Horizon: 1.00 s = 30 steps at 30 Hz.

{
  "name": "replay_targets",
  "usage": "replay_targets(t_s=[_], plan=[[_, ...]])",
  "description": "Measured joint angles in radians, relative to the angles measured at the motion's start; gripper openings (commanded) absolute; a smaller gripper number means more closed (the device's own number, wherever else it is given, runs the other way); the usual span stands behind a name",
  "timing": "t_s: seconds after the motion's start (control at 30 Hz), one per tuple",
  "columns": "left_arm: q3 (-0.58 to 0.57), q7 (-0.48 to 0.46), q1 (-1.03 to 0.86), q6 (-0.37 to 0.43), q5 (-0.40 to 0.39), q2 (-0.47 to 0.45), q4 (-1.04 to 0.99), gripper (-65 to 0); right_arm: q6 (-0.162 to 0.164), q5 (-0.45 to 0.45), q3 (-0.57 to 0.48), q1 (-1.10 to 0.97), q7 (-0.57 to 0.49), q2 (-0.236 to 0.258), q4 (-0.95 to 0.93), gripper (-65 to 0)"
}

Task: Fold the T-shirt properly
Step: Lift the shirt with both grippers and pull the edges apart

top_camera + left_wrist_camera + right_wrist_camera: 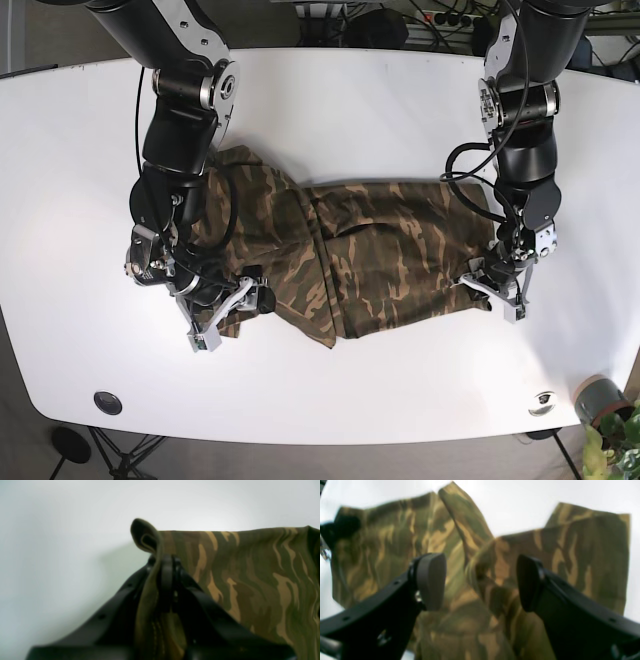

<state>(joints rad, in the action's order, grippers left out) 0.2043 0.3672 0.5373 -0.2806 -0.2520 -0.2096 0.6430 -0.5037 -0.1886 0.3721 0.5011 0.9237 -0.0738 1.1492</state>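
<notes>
- Spreading under both arms, a white table [330, 100] carried everything.
- The camouflage shirt [380, 250] lay crumpled across the table's middle, one part bunched and folded over toward the right arm's side, the other stretched flatter toward the left arm's side.
- The right arm [180, 130] reached down over the bunched part of the shirt.
- The left arm [520, 130] reached down to the shirt's opposite edge.
- The right claw [480, 582] hung just above the cloth with its jaws spread wide and nothing between them.
- The left claw [163, 565] had its jaws pinched together on the shirt's edge, a loop of hem [146, 536] poking up past the tips.
</notes>
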Motion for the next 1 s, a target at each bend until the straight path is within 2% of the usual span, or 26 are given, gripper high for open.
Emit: replay_targets(t_s=[0.1,0.4,0.43,0.53,0.6,0.7,0.8,0.9,1.0], plan=[[0.000,0.000,0.000,0.000,0.000,0.000,0.000,-65.0,0.030,0.005,0.003,0.021,-0.011,0.008,-0.050,-23.3],[0.000,0.000,0.000,0.000,0.000,0.001,0.000,-65.0,0.034,0.016,0.001,0.090,-0.053,0.009,-0.211,-23.5],[0.000,-0.001,0.000,0.000,0.000,0.001,0.000,-65.0,0.042,0.015,0.001,0.091,-0.057,0.006,-0.223,-23.5],[0.000,0.000,0.000,0.000,0.000,0.001,0.000,-65.0,0.106,0.008,0.001,0.085,-0.058,0.002,-0.234,-23.5],[0.000,-0.001,0.000,0.000,0.000,0.001,0.000,-65.0,0.135,0.008,0.001,0.083,-0.077,0.005,-0.235,-23.5],[0.000,-0.001,0.000,0.000,0.000,0.001,0.000,-65.0,0.162,0.006,0.001,0.085,-0.107,0.008,-0.237,-23.6],[-0.002,-0.001,0.000,0.000,0.000,0.001,0.000,-65.0,0.188,0.008,0.002,0.086,-0.121,0.007,-0.237,-28.4],[-0.030,-0.002,0.001,0.000,0.000,-0.002,0.000,-65.0,0.191,0.008,0.002,0.085,-0.128,0.005,-0.237,-37.3],[-0.037,-0.007,0.001,0.000,0.000,-0.001,0.000,-65.0,0.192,0.008,0.001,0.085,-0.129,0.005,-0.237,-41.7]])
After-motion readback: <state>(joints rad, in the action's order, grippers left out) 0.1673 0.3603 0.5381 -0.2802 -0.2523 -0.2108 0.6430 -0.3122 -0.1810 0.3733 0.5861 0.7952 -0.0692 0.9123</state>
